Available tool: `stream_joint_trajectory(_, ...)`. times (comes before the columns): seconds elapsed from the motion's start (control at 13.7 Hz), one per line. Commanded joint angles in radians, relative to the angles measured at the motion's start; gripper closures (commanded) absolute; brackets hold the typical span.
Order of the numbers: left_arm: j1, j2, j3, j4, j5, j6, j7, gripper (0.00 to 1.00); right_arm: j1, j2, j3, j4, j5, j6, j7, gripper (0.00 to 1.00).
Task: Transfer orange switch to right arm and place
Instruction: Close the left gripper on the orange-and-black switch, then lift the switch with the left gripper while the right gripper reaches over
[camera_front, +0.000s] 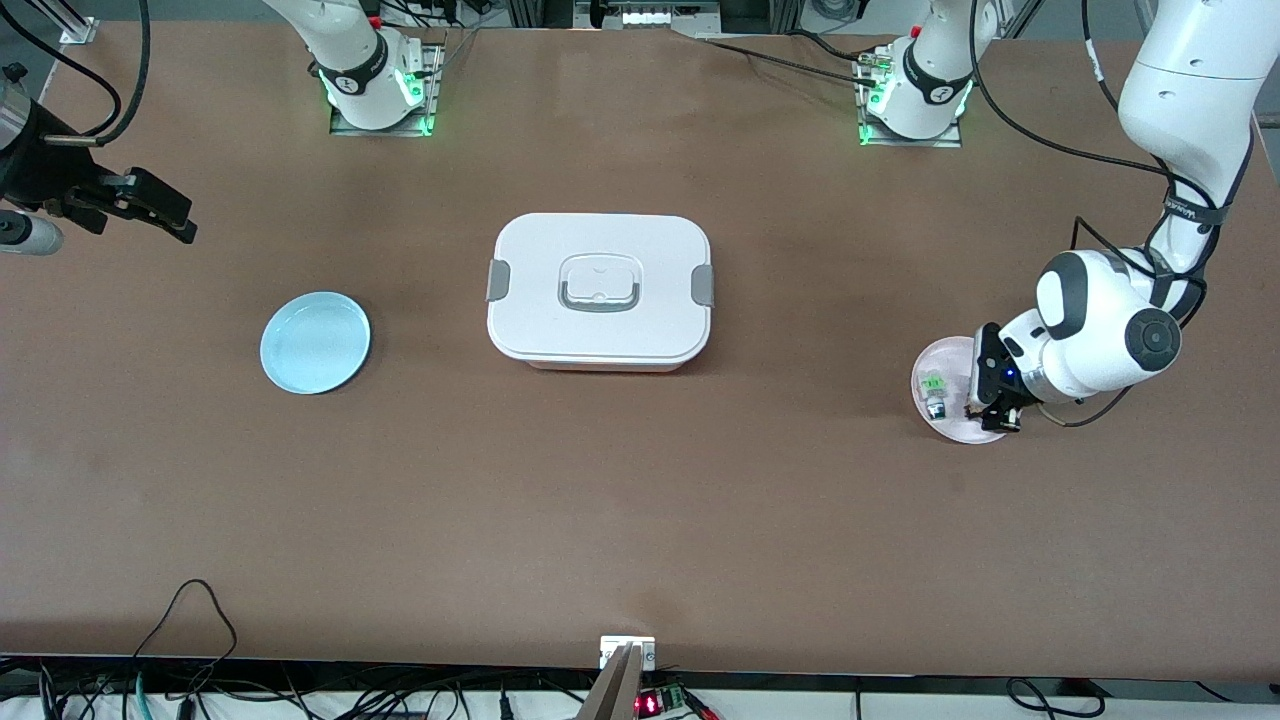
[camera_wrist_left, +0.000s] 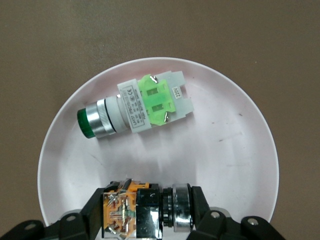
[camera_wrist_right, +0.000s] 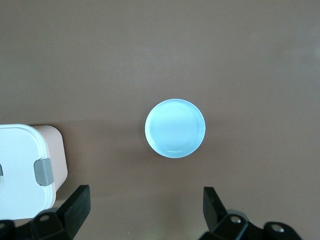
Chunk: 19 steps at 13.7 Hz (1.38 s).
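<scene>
The orange switch (camera_wrist_left: 135, 210) lies on its side on the pale pink plate (camera_wrist_left: 225, 150) at the left arm's end of the table. My left gripper (camera_wrist_left: 147, 205) is down on that plate (camera_front: 945, 360), its fingers shut on the two ends of the switch. In the front view the left gripper (camera_front: 990, 405) hides the switch. My right gripper (camera_front: 170, 215) is open and empty, held high over the right arm's end of the table. In the right wrist view the right gripper (camera_wrist_right: 145, 205) looks down on the light blue plate (camera_wrist_right: 175, 128).
A green-and-white push-button part (camera_wrist_left: 135, 107) lies on the pink plate beside the switch, also seen in the front view (camera_front: 934, 392). A white lidded box (camera_front: 600, 290) stands at the table's middle. The light blue plate (camera_front: 315, 342) lies toward the right arm's end.
</scene>
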Motion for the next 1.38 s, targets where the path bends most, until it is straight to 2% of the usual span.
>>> stream_joint_trajectory(0.0,0.033,-0.016,-0.002,-0.007,0.001,-0.013,0.028,1.0,0.0,0.002,0.004,0.013,-0.013,-0.02,0.02,0.0)
stream_joint_trajectory(0.22,0.036,-0.057,-0.019,0.008,-0.041,-0.105,0.027,1.0,0.0,0.002,0.004,0.014,-0.013,-0.021,0.02,0.0)
stream_joint_trajectory(0.29,0.036,-0.069,-0.033,0.024,-0.115,-0.138,0.027,1.0,0.0,0.003,0.004,0.014,-0.014,-0.02,0.018,0.0)
stream_joint_trajectory(0.51,0.034,-0.094,-0.103,0.053,-0.385,-0.229,0.027,1.0,0.0,0.002,0.004,0.014,-0.013,-0.024,0.011,0.0)
stream_joint_trajectory(0.87,0.033,-0.118,-0.227,0.084,-0.949,-0.376,0.028,1.0,-0.002,0.008,0.002,0.02,-0.007,-0.008,0.005,0.0)
stream_joint_trajectory(1.09,0.022,-0.117,-0.309,0.094,-1.214,-0.435,0.028,1.0,0.0,0.01,0.002,0.028,-0.005,-0.008,0.02,0.0)
stream_joint_trajectory(1.31,0.002,-0.118,-0.43,0.143,-1.434,-0.433,0.018,1.0,0.001,0.01,0.004,0.028,-0.005,-0.008,0.012,0.0)
